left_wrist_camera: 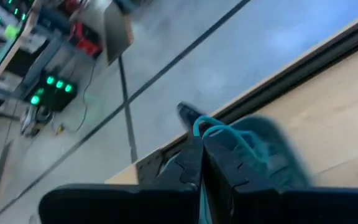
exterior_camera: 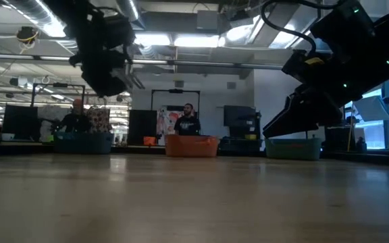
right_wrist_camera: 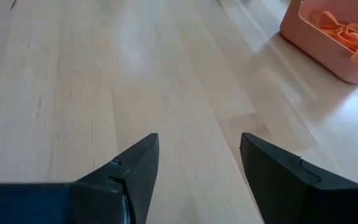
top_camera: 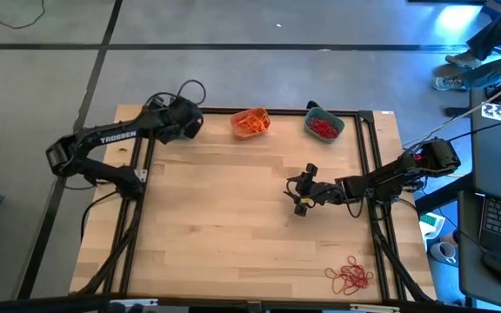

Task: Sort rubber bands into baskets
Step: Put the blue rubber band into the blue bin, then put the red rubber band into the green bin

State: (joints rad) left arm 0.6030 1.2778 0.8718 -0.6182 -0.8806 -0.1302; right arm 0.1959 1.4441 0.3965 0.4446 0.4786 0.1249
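My left gripper (top_camera: 188, 122) hangs above the table's far left edge, shut on a teal rubber band (left_wrist_camera: 211, 129). Under it, the left wrist view shows a blurred teal basket (left_wrist_camera: 263, 155), which my arm hides in the high view. The low view shows this basket (exterior_camera: 83, 142) with the gripper (exterior_camera: 107, 74) high over it. An orange basket (top_camera: 250, 123) holds orange bands. A second teal basket (top_camera: 323, 126) holds red bands. Several red bands (top_camera: 350, 276) lie at the near right. My right gripper (top_camera: 297, 189) is open and empty over the table's middle right. My left gripper pinches a thin teal rubber band between its two shut fingers (left_wrist_camera: 188, 163). A loop of it (left_wrist_camera: 199, 124) sticks out past the fingertips. The band is lifted clear of the table, above the blurred teal basket. How many bands it holds, I cannot tell.
The three baskets stand in a row along the far edge. A dark frame rail (top_camera: 372, 174) runs along the table's right side, and black cables (top_camera: 190, 87) loop behind the left arm. People (exterior_camera: 188, 121) show in the room beyond the table. Bare wood (right_wrist_camera: 104, 74) lies before my right gripper (right_wrist_camera: 197, 152).
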